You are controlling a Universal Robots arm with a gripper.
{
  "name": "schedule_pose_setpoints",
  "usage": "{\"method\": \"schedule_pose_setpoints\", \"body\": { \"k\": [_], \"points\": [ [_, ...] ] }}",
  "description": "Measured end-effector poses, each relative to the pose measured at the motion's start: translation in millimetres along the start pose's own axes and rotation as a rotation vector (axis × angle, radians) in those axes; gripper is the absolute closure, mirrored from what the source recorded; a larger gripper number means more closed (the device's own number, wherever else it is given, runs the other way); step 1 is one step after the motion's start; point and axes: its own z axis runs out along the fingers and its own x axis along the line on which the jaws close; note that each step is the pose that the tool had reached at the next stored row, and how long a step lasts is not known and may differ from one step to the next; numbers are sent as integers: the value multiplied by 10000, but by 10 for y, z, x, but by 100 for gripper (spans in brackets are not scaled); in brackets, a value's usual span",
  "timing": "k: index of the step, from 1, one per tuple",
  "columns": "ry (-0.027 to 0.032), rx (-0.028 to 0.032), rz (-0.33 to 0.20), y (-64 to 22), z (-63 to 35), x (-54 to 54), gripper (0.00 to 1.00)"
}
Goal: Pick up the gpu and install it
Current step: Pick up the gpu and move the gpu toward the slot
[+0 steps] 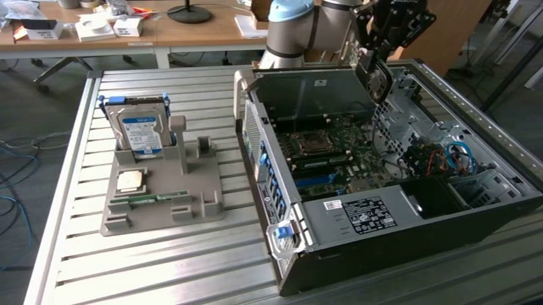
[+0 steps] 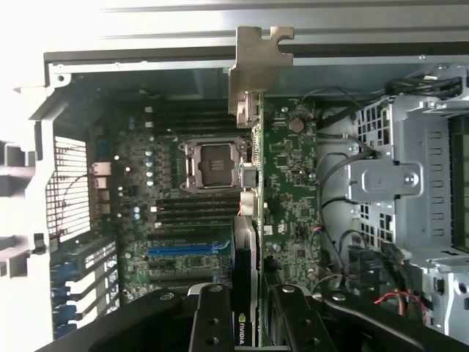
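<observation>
Claw (image 2: 249, 297) grips the gpu (image 2: 244, 253), a small logo on its edge, above the motherboard (image 2: 293, 169).

Slatted table (image 1: 170, 267) with grey fixture (image 1: 203, 190), computer case (image 1: 407, 254)

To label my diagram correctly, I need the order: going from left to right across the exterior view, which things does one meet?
Silver hard drive with blue-white label → square metal processor socket → thin dark gpu card held in the black end effector → looped blue cables.
</observation>
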Motion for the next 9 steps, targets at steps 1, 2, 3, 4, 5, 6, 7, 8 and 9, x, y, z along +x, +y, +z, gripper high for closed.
{"method": "schedule_pose_setpoints", "body": {
  "k": [1, 2, 3, 4, 5, 6, 7, 8, 9],
  "points": [
    [0, 0, -2, 2, 1, -34, 73],
    [0, 1, -3, 5, 1, -68, 73],
    [0, 0, -3, 7, 2, -100, 73],
    [0, 0, -5, 10, 3, -128, 73],
    [1, 1, -7, 11, 3, -152, 73],
    [1, 0, -11, 13, 4, -171, 73],
    [1, -1, -14, 14, 5, -189, 73],
    [1, -2, -17, 15, 6, -206, 73],
    [1, -2, -22, 17, 6, -226, 73]
  ]
}}
